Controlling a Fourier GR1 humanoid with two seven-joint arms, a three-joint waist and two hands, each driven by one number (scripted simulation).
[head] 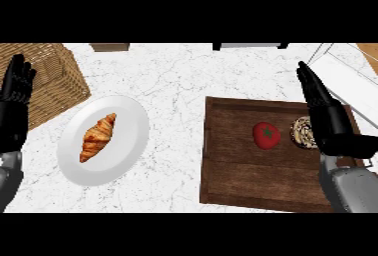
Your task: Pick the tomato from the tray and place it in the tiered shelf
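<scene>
Tomato [266, 135]: on wooden tray [244, 175], beside a round pastry [302, 132] | Right hand [328, 120]: over tray's right edge, fingers straight and together, holding nothing | Left hand [15, 95]: resting at left edge, fingers straight, slightly spread | Croissant [98, 137]: on white plate [111, 170] | Wicker basket [55, 75]: far left.

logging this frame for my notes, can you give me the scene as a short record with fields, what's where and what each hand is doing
tomato: on the wooden tray, not yet picked
beside tomato: round pastry, partly hidden by the right hand
right hand: open, fingers straight, over the tray's right side, holding nothing
left hand: open, fingers up, resting at the view's left edge
white plate: left of the tray, holding a croissant
wicker basket: upper left, behind the plate
</scene>
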